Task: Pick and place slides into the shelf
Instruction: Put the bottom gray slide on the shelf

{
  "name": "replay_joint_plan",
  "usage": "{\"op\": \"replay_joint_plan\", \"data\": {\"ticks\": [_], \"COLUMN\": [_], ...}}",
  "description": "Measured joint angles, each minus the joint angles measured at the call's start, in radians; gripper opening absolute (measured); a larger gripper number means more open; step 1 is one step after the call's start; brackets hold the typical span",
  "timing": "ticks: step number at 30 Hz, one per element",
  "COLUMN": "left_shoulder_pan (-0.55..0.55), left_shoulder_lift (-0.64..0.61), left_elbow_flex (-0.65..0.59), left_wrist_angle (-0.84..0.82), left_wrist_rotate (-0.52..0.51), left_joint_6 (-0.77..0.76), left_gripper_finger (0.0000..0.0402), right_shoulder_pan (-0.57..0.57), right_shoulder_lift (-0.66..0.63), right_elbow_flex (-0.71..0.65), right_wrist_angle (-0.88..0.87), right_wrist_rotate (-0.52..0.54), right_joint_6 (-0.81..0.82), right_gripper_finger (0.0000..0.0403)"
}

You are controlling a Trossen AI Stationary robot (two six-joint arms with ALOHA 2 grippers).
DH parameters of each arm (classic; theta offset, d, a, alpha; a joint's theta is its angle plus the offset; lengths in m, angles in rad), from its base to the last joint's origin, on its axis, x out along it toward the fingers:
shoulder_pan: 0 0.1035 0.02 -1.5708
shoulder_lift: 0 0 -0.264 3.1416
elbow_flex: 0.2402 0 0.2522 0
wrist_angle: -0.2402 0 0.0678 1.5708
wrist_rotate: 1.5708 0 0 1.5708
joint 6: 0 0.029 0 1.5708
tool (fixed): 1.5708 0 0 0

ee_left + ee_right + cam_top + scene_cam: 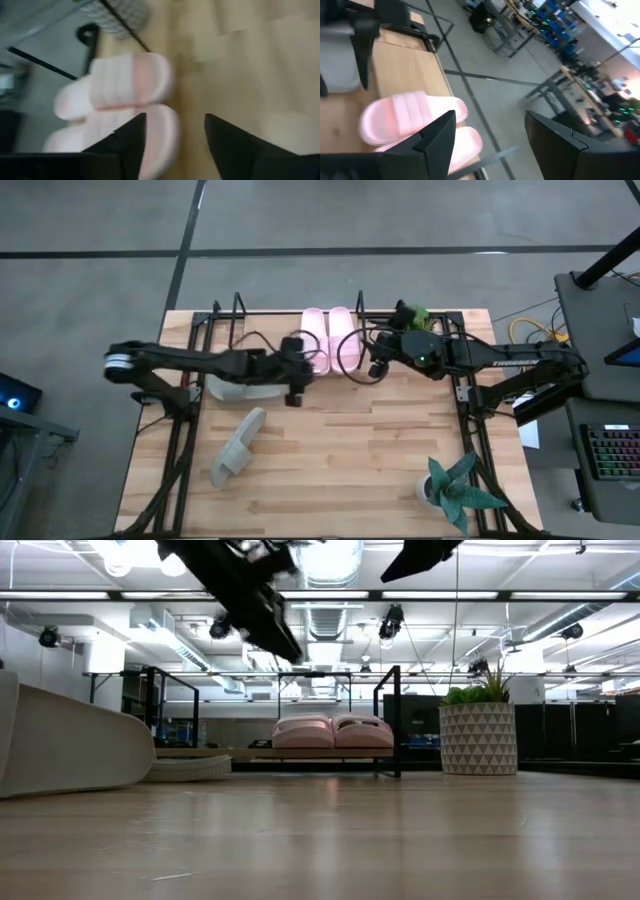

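The pale pink pair of slides (328, 332) stands side by side on the shelf (400, 320) at the table's far edge, soles on its board, and shows in the low view too (333, 730). One grey-green slide (240, 390) lies on the table before the shelf, partly under my left arm. The other grey-green slide (237, 445) lies nearer the table's middle. My left gripper (297, 375) hovers open just left of the pink pair (130, 85), holding nothing (175, 125). My right gripper (372, 363) hovers open to the pair's right (490, 120), also holding nothing.
A potted plant (455, 490) in a white pot (478, 738) stands at the table's near right corner. Black metal frames (180, 430) run along both side edges. Bare tabletop (350, 450) lies between the grey-green slides and the plant.
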Motion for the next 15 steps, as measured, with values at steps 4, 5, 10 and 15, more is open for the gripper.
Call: {"op": "replay_joint_plan", "data": {"ticks": [4,5,10,15], "left_shoulder_pan": [-0.002,-0.002,-0.009,-0.038], "left_shoulder_lift": [-0.139,-0.173,-0.316,-0.406], "left_elbow_flex": [0.0,0.0,0.0,0.0], "left_wrist_angle": [-0.155,-0.188,-0.335,-0.476], "left_wrist_rotate": [0.111,0.125,0.167,0.285], "left_joint_6": [-0.146,-0.195,-0.395,-0.571], "left_gripper_finger": [0.0137,0.0128,0.01,0.0089], "right_shoulder_pan": [0.0,0.0,0.001,0.001], "right_shoulder_lift": [0.0,0.0,0.0,0.001], "right_elbow_flex": [-0.004,-0.006,-0.016,-0.029], "right_wrist_angle": [-0.001,-0.001,-0.006,-0.011], "right_wrist_rotate": [-0.071,-0.09,-0.17,-0.214], "right_joint_6": [0.056,0.073,0.129,0.18], "right_gripper_finger": [0.0228,0.0228,0.0228,0.0228]}}
